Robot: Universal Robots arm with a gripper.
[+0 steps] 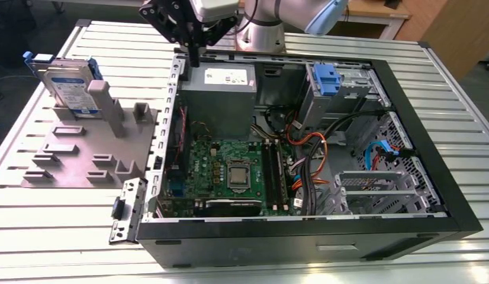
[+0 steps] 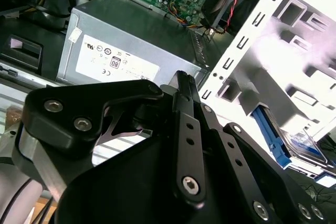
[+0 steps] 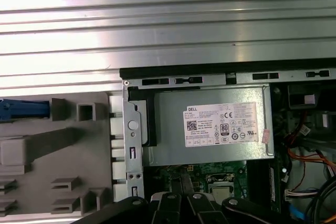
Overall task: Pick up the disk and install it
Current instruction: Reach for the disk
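A flat silver-grey metal hard drive with a white-and-blue label and a bright blue plastic bracket, the disk [image 1: 67, 81], stands on edge in a slot of a pale grey plastic fixture block [image 1: 79, 155]. That block lies on the slatted aluminium bench [image 1: 55, 228], towards the far corner on the exterior view's left. Nothing is touching the disk.

Beside the block, taking up the middle of the bench, a black desktop computer case [image 1: 292, 244] lies on its side with the cover off. Inside it are a green motherboard [image 1: 228, 165], bundled cables, and a large grey box with a white sticker [image 1: 221, 94] against the far wall. A small blue plastic tab [image 1: 327, 80] sits in the drive bay at the far end on the exterior view's right.

The black gripper [image 1: 195, 60] hangs over the case's far rim, just by the corner nearest the fixture, above the edge of the grey box. Its fingers point down, pressed together with nothing between them. It is apart from the disk, with the case wall and part of the fixture between the two.
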